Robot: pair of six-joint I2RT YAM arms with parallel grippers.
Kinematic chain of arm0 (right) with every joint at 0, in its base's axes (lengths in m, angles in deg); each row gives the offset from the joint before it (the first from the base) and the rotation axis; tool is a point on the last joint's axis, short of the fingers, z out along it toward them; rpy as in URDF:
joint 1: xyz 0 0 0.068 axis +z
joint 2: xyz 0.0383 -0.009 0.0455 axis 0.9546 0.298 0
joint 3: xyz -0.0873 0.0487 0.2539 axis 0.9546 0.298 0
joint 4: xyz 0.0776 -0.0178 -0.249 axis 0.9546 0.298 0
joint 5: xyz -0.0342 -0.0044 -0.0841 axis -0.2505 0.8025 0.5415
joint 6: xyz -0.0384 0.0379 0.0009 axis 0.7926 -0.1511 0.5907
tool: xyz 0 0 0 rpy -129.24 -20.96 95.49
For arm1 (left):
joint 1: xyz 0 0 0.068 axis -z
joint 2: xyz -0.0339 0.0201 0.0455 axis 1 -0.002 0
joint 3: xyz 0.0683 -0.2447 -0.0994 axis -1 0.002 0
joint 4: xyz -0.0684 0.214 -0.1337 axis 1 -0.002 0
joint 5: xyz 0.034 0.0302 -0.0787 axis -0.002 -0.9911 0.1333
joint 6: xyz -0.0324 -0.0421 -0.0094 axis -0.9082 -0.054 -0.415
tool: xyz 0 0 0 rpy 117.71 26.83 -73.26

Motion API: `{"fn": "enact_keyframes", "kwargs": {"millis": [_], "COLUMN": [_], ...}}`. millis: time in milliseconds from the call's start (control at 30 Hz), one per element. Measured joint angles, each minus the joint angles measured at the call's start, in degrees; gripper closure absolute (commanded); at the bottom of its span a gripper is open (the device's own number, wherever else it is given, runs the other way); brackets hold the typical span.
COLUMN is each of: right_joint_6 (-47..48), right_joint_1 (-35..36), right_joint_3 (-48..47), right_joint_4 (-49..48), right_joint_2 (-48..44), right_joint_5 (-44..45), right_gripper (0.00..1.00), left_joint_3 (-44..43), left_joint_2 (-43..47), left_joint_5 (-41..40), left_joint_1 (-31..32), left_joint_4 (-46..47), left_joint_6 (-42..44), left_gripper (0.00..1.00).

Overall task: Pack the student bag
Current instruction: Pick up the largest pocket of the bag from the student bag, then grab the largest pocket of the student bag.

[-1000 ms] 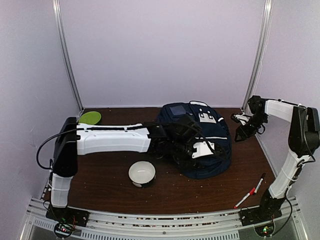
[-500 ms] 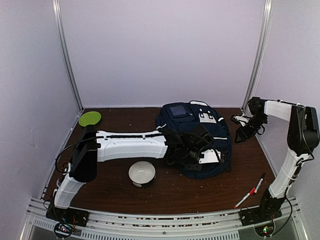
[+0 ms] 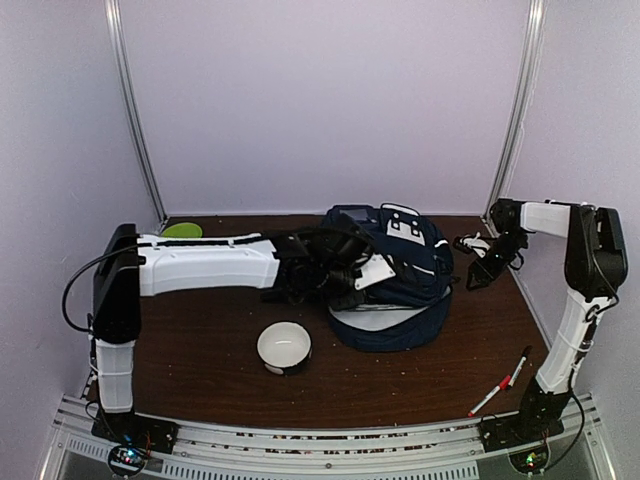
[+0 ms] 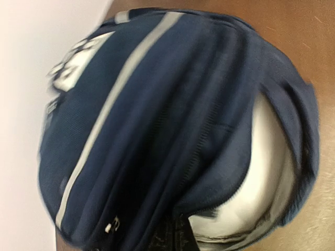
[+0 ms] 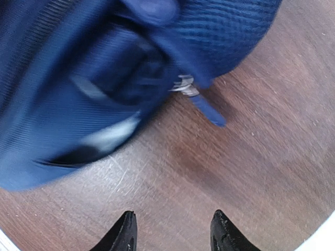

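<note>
The brown bench (image 3: 200,340) fills the lower half of the top view. The bag (image 3: 400,270) lies on it right of centre, by far the biggest thing there.

The bag has changed in the last half second. Its front then lay flat and closed, with the left arm stretched across its lower edge. Now that arm has drawn back toward the upper left, and the top layer has come up with it. This exposes a band of pale lining (image 3: 375,320) along the lower edge, so the main compartment looks to be gaping. I judge this to be the opening step that packing needs first. Whether anything is inside cannot be told.

The left end effector (image 3: 352,275) sits at the lifted edge. In the left wrist view the fabric bunches to a point at the bottom centre of the frame. I read the end effector as closed on the bag, though its fingers are mostly hidden.

The right end effector (image 5: 175,235) has barely shifted. It hovers just beside the bag's right side with its 2 black fingers spread and nothing between them.

A white bowl (image 3: 284,347) stands at lower centre and a green plate (image 3: 180,230) at upper left. 2 markers (image 3: 505,380) lie at lower right. A small zipper pull (image 5: 196,97) hangs from the bag.
</note>
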Motion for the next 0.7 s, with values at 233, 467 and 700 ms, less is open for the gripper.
{"fn": "enact_keyframes", "kwargs": {"millis": [233,467,700], "right_joint_6": [0.8,0.7,-0.2], "right_joint_1": [1.0,4.8,7.8], "right_joint_3": [-1.6,-1.8,-7.3], "right_joint_4": [-0.4,-2.1,-3.6], "right_joint_2": [3.1,3.1,7.1], "right_joint_5": [-1.6,-1.6,0.5], "right_gripper": [0.51,0.51,0.52], "left_joint_3": [2.8,4.4,4.4], "left_joint_2": [6.4,5.8,5.8], "left_joint_5": [1.5,1.8,2.8], "left_joint_1": [-8.0,-6.9,-7.3], "left_joint_4": [3.0,2.9,3.5], "left_joint_6": [-7.7,-11.5,-14.3], "left_gripper": [1.0,1.0,1.0]}}
